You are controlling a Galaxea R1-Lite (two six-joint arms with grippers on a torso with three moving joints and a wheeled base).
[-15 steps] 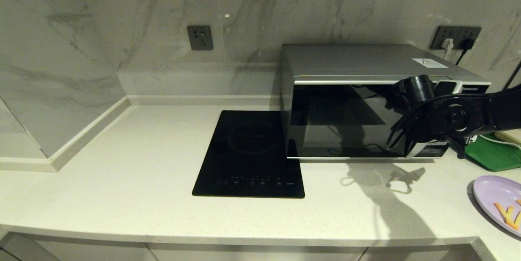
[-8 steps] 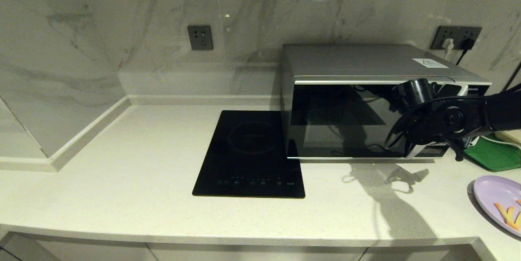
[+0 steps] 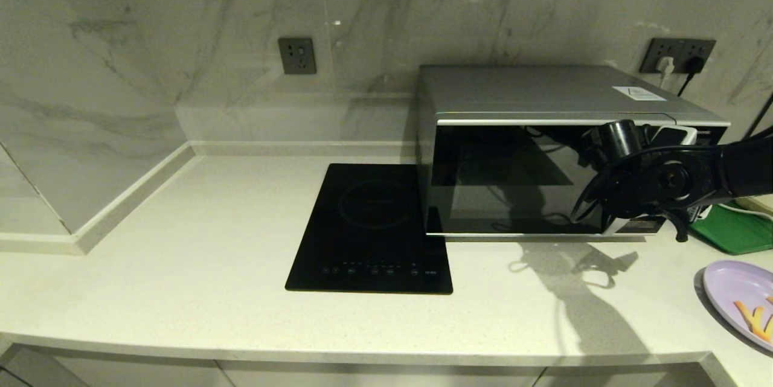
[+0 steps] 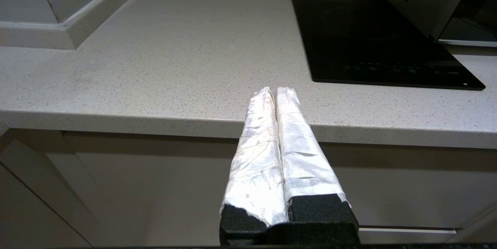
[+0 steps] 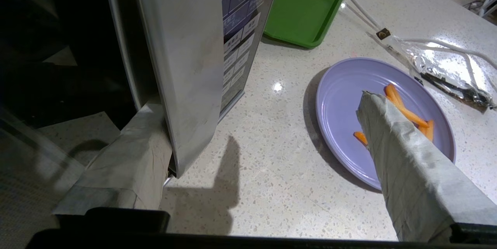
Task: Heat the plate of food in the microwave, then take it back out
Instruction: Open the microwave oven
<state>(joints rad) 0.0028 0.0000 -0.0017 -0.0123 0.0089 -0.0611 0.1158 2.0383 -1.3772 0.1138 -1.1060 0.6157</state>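
Note:
The silver microwave (image 3: 543, 91) stands at the back right of the counter, its dark glass door facing me. My right gripper (image 5: 258, 103) is open and straddles the door's silver handle strip (image 5: 182, 66). One padded finger (image 5: 132, 159) is tucked behind the strip on the glass side. The other finger (image 5: 407, 155) hangs out over the lavender plate of food (image 5: 345, 101), which lies on the counter right of the microwave with orange sticks on it. In the head view the plate of food (image 3: 734, 293) sits at the right edge. My left gripper (image 4: 275, 91) is shut and empty, held well above the level of the counter top.
A black induction hob (image 3: 374, 224) lies left of the microwave. A green tray (image 3: 731, 227) sits behind the plate, beside the keypad panel (image 5: 240, 27). A white cable with a foil-wrapped end (image 5: 438, 66) runs across the counter past the plate. Wall sockets are behind.
My right wrist has sunk slightly at the microwave's handle side. The door looks the same, and the plate has not moved.

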